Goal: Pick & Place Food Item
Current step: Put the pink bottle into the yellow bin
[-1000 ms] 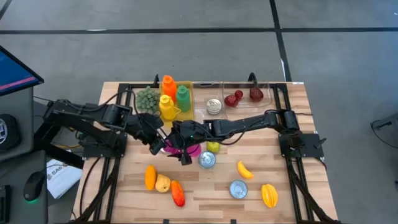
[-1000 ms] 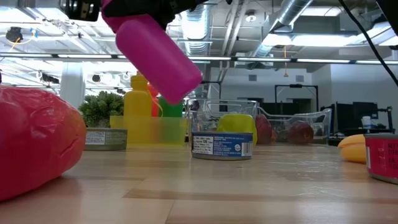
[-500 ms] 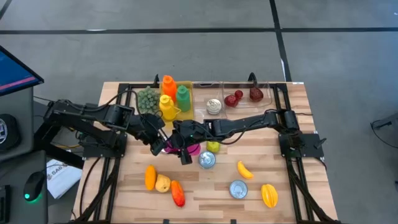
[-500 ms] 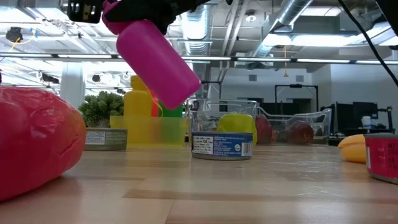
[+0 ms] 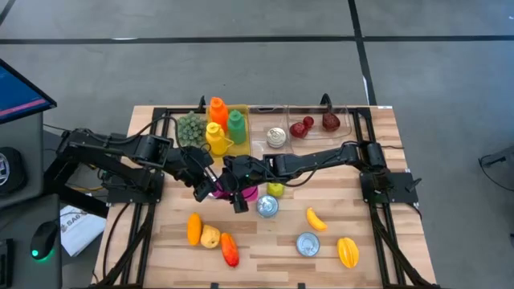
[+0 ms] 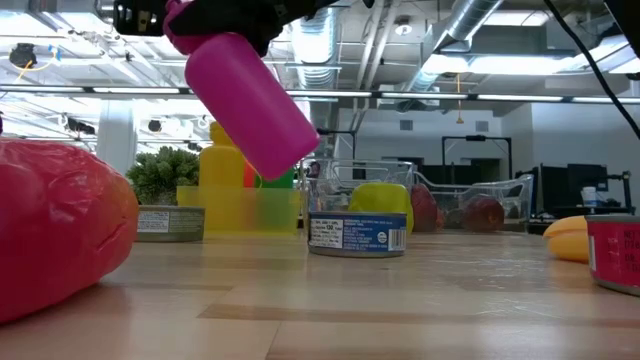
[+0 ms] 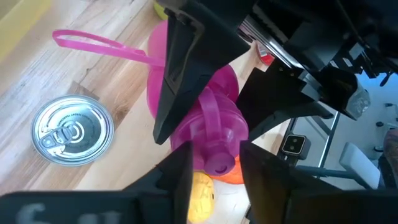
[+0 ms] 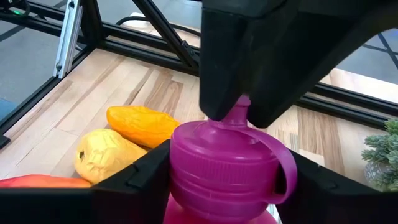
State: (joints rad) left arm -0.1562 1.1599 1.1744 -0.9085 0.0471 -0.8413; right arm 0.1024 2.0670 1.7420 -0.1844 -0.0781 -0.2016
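Note:
A magenta squeeze bottle [image 6: 255,105] hangs tilted above the middle of the table, cap end up; it also shows in the high view [image 5: 249,193]. Both grippers meet at its cap end. My left gripper [image 5: 209,188] comes in from the table's left and is opening around the bottle's nozzle. My right gripper [image 5: 234,194] comes in from the right and is shut on the cap. The cap's loose strap [image 7: 99,45] sticks out sideways. My left gripper is letting go of the bottle's nozzle [image 7: 219,160] between its two fingers, at the very top of the cap. The fingers come along the bottle's axis from its cap end. The bottle is clear of the table. My right gripper holds the ribbed screw cap [image 8: 217,152] between its two fingers [image 8: 140,180], one on each side, lying across the bottle. The bottle's body hangs tilted below the hold, lifted clear of the table.
A yellow bin [image 5: 221,132] with yellow, orange and green bottles and a green bunch stands at the back. A clear tray [image 5: 317,122] holds red fruit and a can. Cans [image 5: 267,206], a green fruit, a banana [image 5: 316,218] and front-left produce [image 5: 210,236] lie around.
Both grippers stay where they were. The bottle has tipped a little steeper in the low view, its lower end swinging slightly in while the cap end stays held.

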